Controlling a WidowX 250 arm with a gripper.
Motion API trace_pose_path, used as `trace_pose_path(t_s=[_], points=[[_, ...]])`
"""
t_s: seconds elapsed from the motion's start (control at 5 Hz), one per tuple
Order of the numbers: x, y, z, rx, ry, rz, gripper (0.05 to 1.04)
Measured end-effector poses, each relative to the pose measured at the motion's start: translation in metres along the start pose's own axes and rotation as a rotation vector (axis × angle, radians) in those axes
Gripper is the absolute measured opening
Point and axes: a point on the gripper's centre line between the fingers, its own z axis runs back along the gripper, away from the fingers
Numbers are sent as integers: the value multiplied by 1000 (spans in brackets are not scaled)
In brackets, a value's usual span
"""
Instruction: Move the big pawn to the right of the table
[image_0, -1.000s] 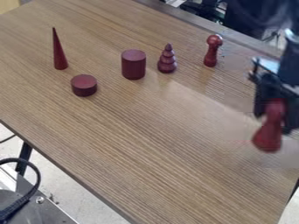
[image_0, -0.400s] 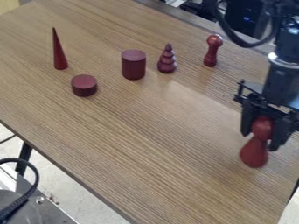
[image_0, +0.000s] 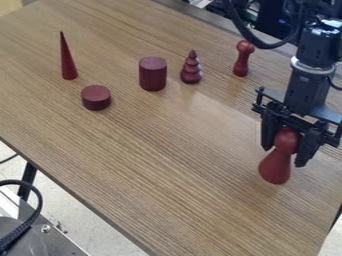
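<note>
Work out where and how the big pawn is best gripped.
Probably by the round head of the big pawn, coming from above with the fingers on either side, as the gripper has it now. The head is on top, narrower than the flared base, and the neck pinches in below, which may resist slipping.

Red big pawn (image_0: 274, 168), round head up, slightly tilted, between jaws

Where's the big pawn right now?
In the camera view, the big pawn is at the lower right, its head between the fingers of the gripper, below the small round-headed pawn in the picture.
</note>
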Motion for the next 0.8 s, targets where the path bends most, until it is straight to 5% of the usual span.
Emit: trace_pose_path(t_s=[0.2,0.4,0.8], points=[[-1,3,1,15,8,4,978],[-1,5,2,32,10,16,1000],[-2,13,43,40,-89,58,1000]])
